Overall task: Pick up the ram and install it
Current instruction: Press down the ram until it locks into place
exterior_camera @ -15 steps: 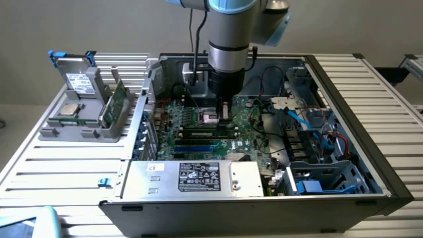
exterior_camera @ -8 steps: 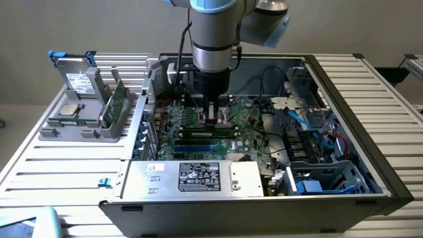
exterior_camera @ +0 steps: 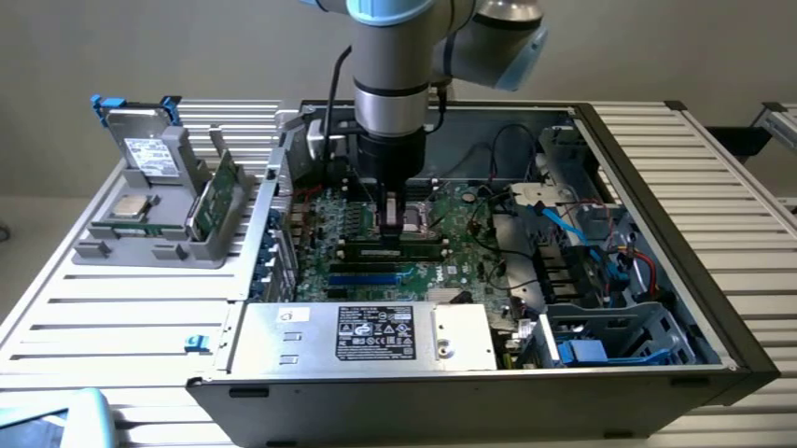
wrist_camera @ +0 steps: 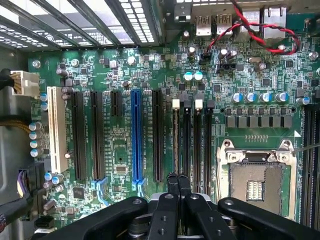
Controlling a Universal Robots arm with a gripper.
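Ram, a long dark stick, is lying lengthwise in a memory slot on the motherboard, just under the gripper, in the exterior view. It is sitting there, level with the neighbouring slots, because that is where it has to be seated. The gripper is standing over the slots with its fingers pressed together; nothing is showing between them, so it is probably pushing down on the stick with its closed tips rather than gripping it. In the wrist view the closed tips are meeting above the row of memory slots, beside the empty processor socket. Off to the exterior view's left, a grey rack outside the computer case is holding a wider green card and a square processor chip, parked for other jobs.
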